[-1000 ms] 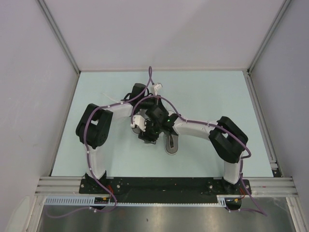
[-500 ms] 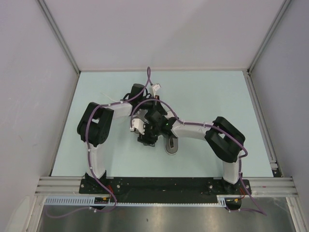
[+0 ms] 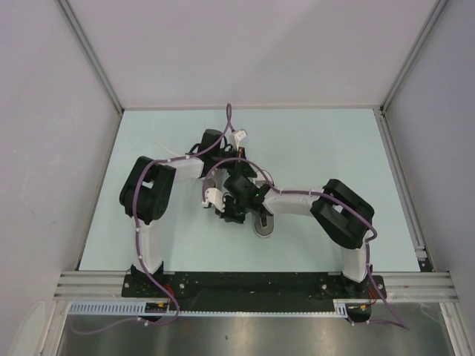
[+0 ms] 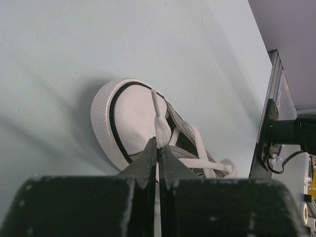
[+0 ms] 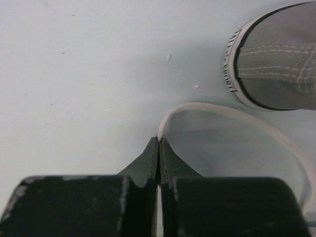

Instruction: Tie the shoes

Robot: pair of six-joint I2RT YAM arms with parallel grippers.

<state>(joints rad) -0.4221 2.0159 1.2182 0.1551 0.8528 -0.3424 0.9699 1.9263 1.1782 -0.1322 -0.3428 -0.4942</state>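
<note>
A grey canvas shoe (image 4: 187, 133) with a white toe cap (image 4: 136, 116) lies under my left gripper (image 4: 159, 143), which is shut on a white lace (image 4: 162, 126) rising from the shoe's front. In the right wrist view, my right gripper (image 5: 159, 140) is shut on a white lace (image 5: 222, 111) that arcs rightward, low over the table. The shoe's grey heel (image 5: 276, 64) lies at the upper right, apart from the jaws. From above, part of a shoe (image 3: 263, 225) shows under both wrists, which crowd together at mid-table.
The pale blue table (image 3: 319, 148) is boxed in by white walls on three sides. An aluminium rail (image 3: 401, 178) runs along its right edge. Purple cables (image 3: 230, 119) loop over both arms.
My right gripper has shut on the lace. The right arm has shifted a little left and toward the shoe. The left gripper stays shut on its lace.
</note>
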